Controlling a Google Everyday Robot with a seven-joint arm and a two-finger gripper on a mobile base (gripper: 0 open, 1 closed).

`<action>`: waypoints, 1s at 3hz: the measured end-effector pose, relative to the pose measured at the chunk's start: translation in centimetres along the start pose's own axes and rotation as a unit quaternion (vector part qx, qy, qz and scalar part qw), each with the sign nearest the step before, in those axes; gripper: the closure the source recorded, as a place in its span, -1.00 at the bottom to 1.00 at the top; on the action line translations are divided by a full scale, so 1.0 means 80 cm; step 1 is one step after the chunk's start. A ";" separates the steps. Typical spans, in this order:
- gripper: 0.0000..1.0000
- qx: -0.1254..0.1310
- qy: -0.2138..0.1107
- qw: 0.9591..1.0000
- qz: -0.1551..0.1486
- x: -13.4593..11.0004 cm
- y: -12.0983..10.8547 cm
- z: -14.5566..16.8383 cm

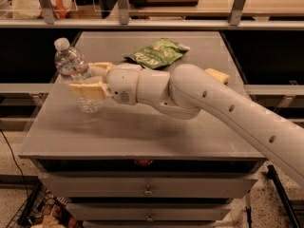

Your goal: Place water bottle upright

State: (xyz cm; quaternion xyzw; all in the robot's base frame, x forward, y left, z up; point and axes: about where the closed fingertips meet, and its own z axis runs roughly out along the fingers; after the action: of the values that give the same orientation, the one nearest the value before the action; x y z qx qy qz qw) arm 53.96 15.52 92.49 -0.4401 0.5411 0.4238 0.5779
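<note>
The water bottle (72, 65) is clear and ribbed with a white cap. It is tilted with the cap up and to the left, its base near the grey table (142, 127) at the left side. My gripper (90, 79) is shut on the bottle's middle, one tan finger in front and one behind. The white arm reaches in from the right across the table.
A green snack bag (156, 52) lies at the back middle of the table. A tan sponge (217, 75) peeks out behind the arm at the right. Drawers sit below the table top. A glass-railed counter runs behind.
</note>
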 end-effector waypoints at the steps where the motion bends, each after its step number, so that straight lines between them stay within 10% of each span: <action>1: 1.00 -0.004 -0.006 1.000 0.007 0.004 0.002 0.002; 3: 0.66 -0.015 -0.001 1.000 0.017 0.007 0.003 0.007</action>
State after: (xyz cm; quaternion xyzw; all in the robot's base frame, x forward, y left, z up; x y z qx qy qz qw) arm 53.89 16.13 91.92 -0.4390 0.5417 0.4423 0.5642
